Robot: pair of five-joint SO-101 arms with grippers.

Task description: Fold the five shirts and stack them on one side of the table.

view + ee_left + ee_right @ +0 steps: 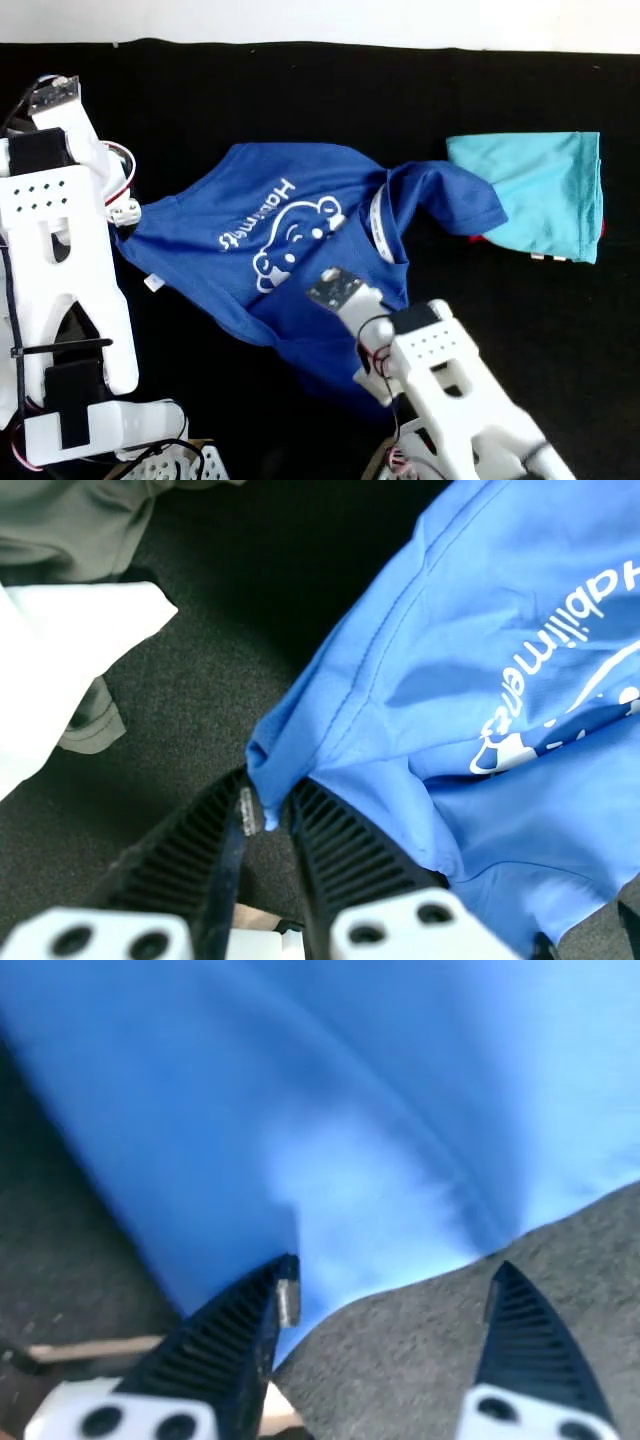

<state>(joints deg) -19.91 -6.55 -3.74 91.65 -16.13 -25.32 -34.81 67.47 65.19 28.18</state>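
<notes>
Black table cloth (300, 90); blue shirt (250, 190), white cartoon print (285, 245); turquoise shirt (530, 195).

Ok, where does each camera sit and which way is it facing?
High view: fixed overhead, looking down on blue shirt, teal shirt, left arm, right arm.
Left wrist view: on that wrist, looking along left gripper, shut on the shirt's edge.
Right wrist view: on that wrist, past open right gripper at the shirt's edge.
All share the blue shirt.
</notes>
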